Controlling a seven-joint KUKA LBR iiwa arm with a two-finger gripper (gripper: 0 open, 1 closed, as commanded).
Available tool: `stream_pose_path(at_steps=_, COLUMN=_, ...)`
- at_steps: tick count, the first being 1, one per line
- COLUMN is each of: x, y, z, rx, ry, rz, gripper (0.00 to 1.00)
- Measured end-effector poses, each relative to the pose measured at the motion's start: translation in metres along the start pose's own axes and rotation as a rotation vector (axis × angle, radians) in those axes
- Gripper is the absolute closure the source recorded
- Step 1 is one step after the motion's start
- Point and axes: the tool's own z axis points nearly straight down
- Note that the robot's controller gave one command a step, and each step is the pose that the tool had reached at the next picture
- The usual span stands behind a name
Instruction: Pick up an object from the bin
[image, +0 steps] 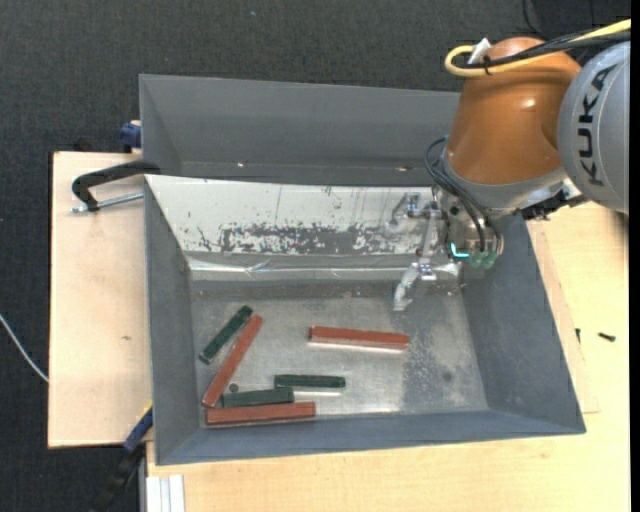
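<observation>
My gripper (424, 272) hangs over the bin's back right part, above the floor near the back wall, with nothing between its fingers as far as the view shows. The nearest thing is a red-brown flat stick with a pale edge (359, 339), lying crosswise on the floor below and to the left of the gripper. A short dark green stick (310, 381) lies further toward the front.
At the front left lie more sticks: a dark green one (226, 333) and a red-brown one (233, 359) both slanting, plus a dark green (258, 397) and a red-brown stick (261, 412) along the front wall. The arm with its orange cover reaches in from the upper right.
</observation>
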Motion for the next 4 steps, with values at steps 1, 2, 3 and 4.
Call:
stream_pose_path(at_steps=1, x=-0.001, y=0.000, z=-0.004, rx=0.000, ry=-0.008, rz=0.000, gripper=0.00)
stream_pose_path(at_steps=2, x=0.003, y=0.007, z=0.040, rx=0.000, ry=-0.015, rz=0.009, gripper=0.00)
stream_pose_path(at_steps=3, x=0.016, y=0.004, z=0.087, rx=-0.001, ry=-0.009, rz=0.021, gripper=0.00)
stream_pose_path(at_steps=4, x=0.034, y=0.024, z=0.150, rx=-0.001, ry=-0.001, rz=-0.053, gripper=1.00)
